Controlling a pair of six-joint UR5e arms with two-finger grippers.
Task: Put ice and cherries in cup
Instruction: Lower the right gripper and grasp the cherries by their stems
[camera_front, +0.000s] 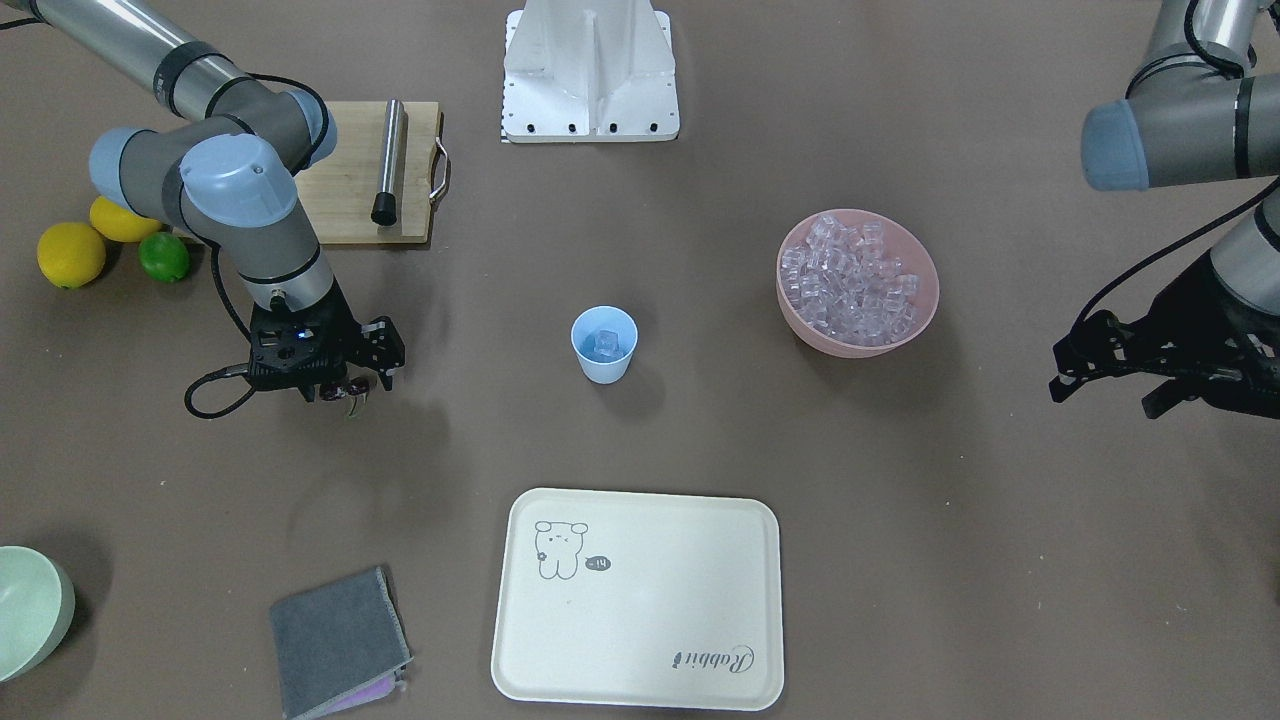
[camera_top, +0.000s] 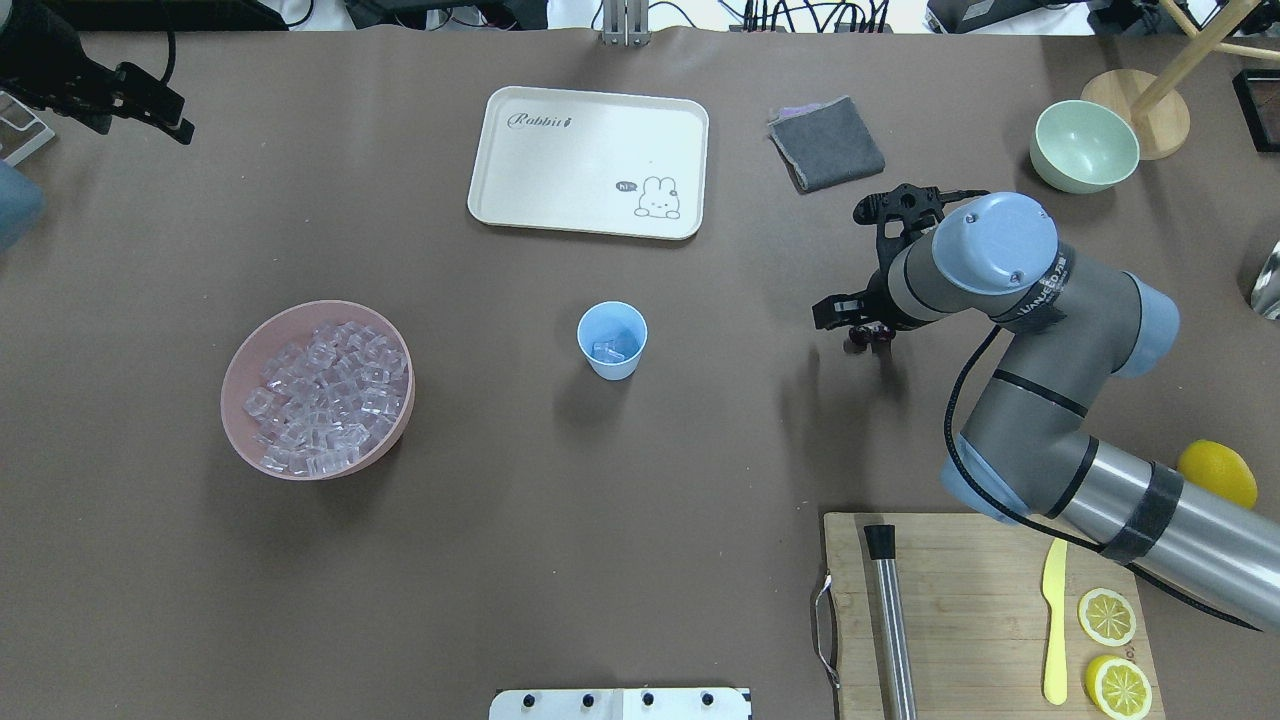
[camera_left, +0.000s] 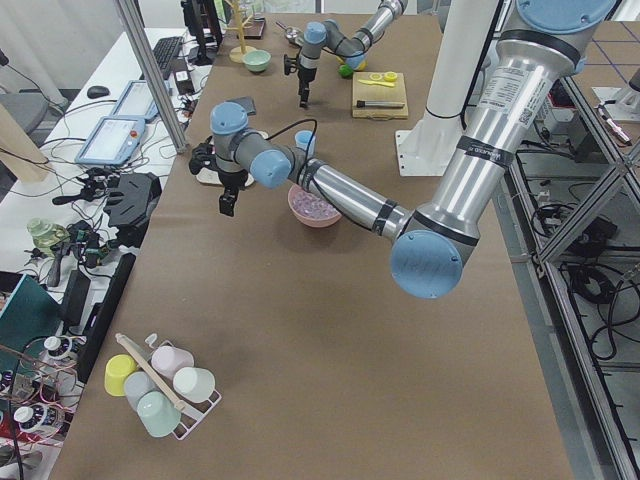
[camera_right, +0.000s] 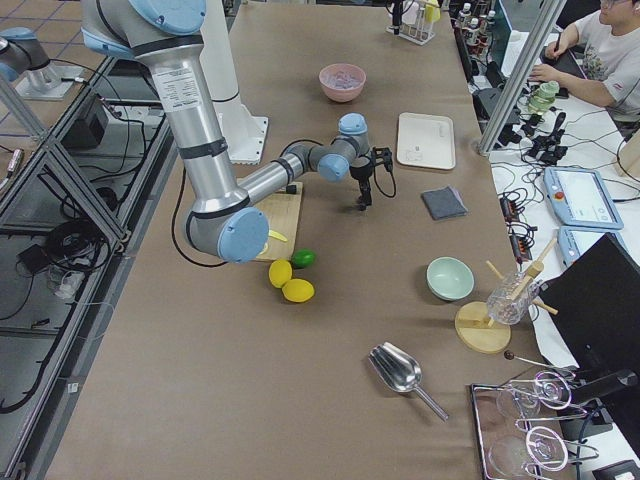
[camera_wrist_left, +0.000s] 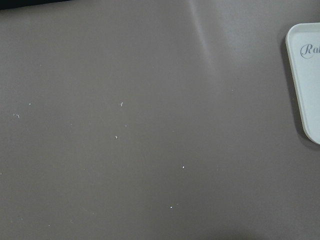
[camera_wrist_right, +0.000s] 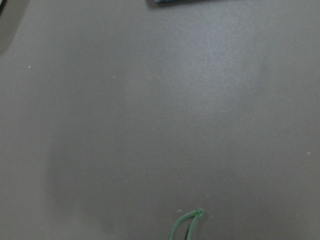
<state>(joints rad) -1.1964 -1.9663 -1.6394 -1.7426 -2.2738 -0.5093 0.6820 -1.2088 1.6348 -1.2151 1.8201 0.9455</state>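
The light-blue cup (camera_front: 604, 362) stands upright mid-table with an ice cube (camera_front: 606, 343) inside; it also shows in the overhead view (camera_top: 612, 358). Many more ice cubes (camera_top: 322, 395) fill the pink bowl (camera_front: 800, 315). My right gripper (camera_front: 345, 392) hovers above the table, well to the side of the cup, shut on the dark maroon cherries (camera_top: 868, 342). Only the green stem (camera_wrist_right: 187, 225) shows in the right wrist view. My left gripper (camera_front: 1100, 398) is open and empty, beyond the pink bowl near the table's edge.
A cream tray (camera_front: 640, 680) and a folded grey cloth (camera_front: 335, 640) lie on the operators' side. A pale green bowl (camera_front: 25, 610) sits at a corner. A cutting board (camera_top: 960, 600) carries a steel bar, a yellow knife and lemon slices. Lemons (camera_front: 70, 252) and a lime (camera_front: 163, 257) lie beside it.
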